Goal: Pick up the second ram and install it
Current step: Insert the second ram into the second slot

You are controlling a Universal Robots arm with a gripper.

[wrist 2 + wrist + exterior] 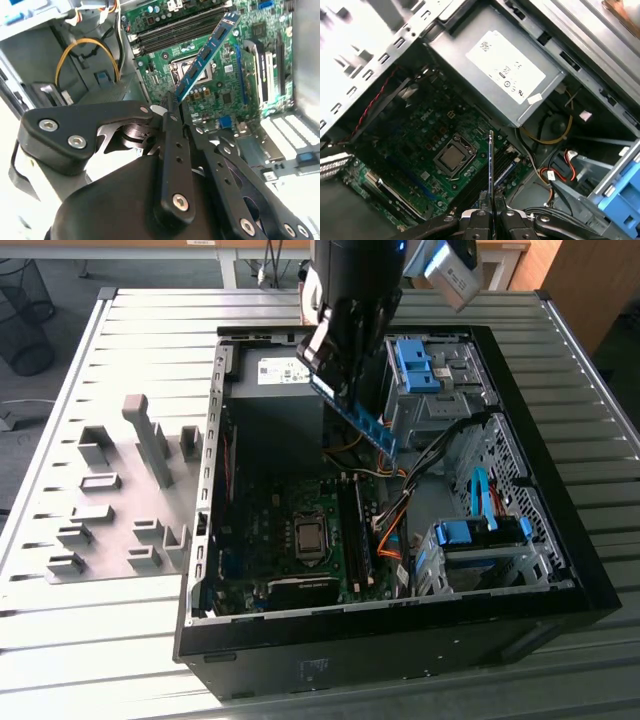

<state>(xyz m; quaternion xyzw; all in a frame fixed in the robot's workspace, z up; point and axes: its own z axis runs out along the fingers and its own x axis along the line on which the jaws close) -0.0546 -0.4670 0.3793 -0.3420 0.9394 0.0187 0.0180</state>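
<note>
On the exterior view's left, a grey fixture with upright slots sits on the slatted table, beside the open case. Inside the case the board lies flat, with the socket near its middle and the long black slots just beside the socket, toward the exterior view's right.

The arm comes down from the top over the back half of the case, in front of the power supply. Its wrist is upright, so the claw points nearly straight down.

The claw is closed tight on one end of the ram, with the fingers pressed flat against its two faces. The ram juts out past the fingertips and slopes down to the exterior view's right. It hangs in the air above the board, apart from the slots, and its free end is near the grey drive cage.

In the second wrist view the claw pinches the near end of the ram. The strip crosses over the socket with its chips facing the camera, and its far tip reaches toward the slots.

In the first wrist view the ram is edge-on, a thin line rising from the claw, beside the socket.

On the exterior view's right, a cage with blue latches stands at the case's front corner.
</note>
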